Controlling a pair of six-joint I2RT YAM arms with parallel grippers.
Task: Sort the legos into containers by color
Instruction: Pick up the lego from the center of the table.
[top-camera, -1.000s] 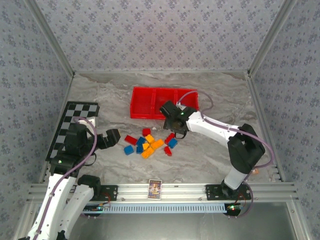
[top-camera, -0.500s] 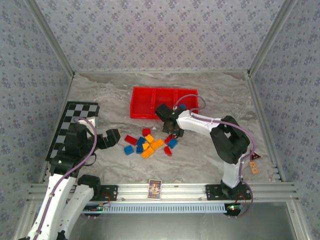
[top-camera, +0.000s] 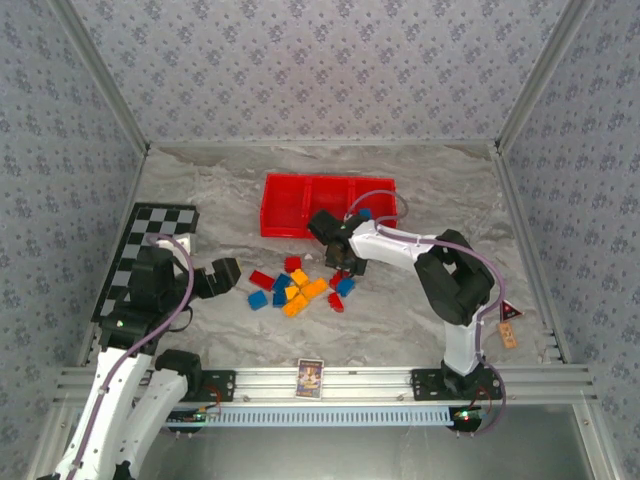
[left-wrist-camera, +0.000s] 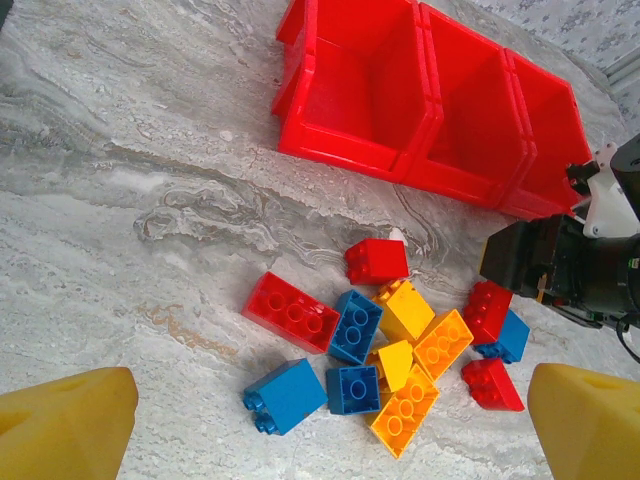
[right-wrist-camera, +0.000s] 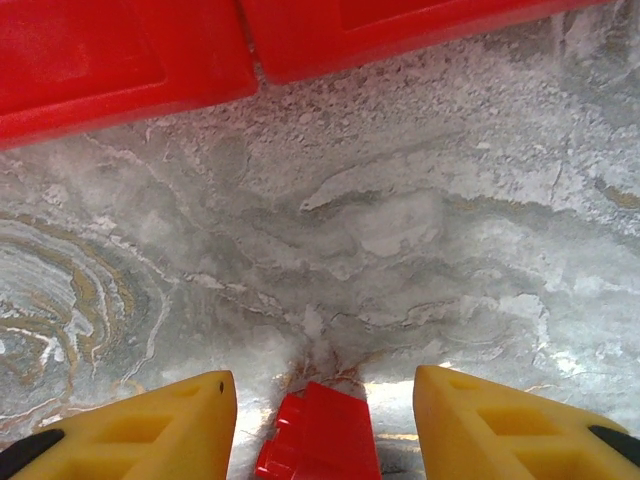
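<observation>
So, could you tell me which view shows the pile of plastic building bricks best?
The left wrist view: the pile of red, blue and orange-yellow plastic building bricks lies close, colours and studs distinct. The top external view shows it small. The right wrist view catches one red brick at its lower edge.

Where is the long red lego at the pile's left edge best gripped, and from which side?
I'd pinch the long red lego across its long side walls near its free left end, from above: it lies flat, studs down, with a blue brick at its right end.
</observation>
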